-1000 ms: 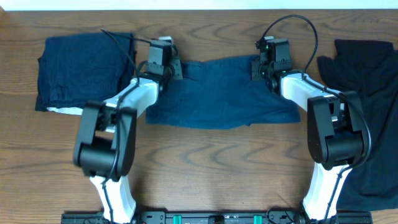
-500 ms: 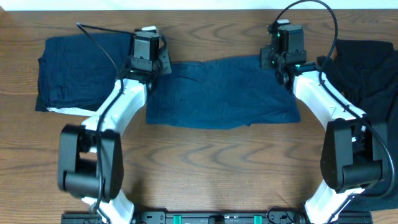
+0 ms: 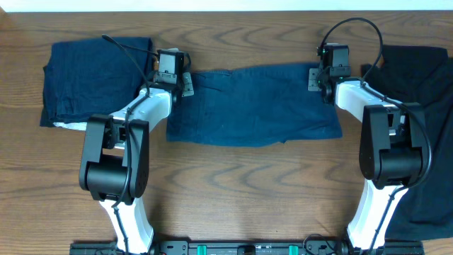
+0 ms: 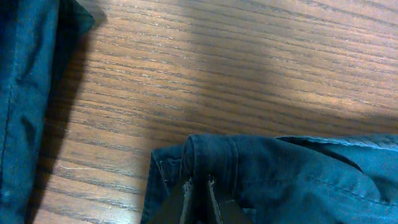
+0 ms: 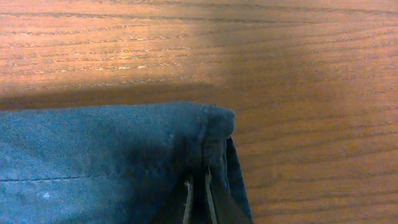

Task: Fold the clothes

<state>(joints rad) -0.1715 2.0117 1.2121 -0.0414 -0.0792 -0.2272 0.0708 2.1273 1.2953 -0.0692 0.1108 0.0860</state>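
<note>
Item: blue denim-like garment (image 3: 255, 105), laid flat at the middle of the wooden table (image 3: 248, 191), its long axis running left to right. The far-left corner is under the nearly closed fingers of the left gripper (image 4: 198, 183). The far-right corner is likewise under the narrow jaws of the right gripper (image 5: 198, 183). The body of the cloth is spread from both grippers toward the near side, and the far edge is held by neither arm. A folded navy garment (image 3: 95, 81) is placed at the far left, just beside the left arm. A black garment (image 3: 417, 85) is heaped at the right edge. The coming fold is judged to require the far edge to be carried level over the near edge, both ends together.
</note>
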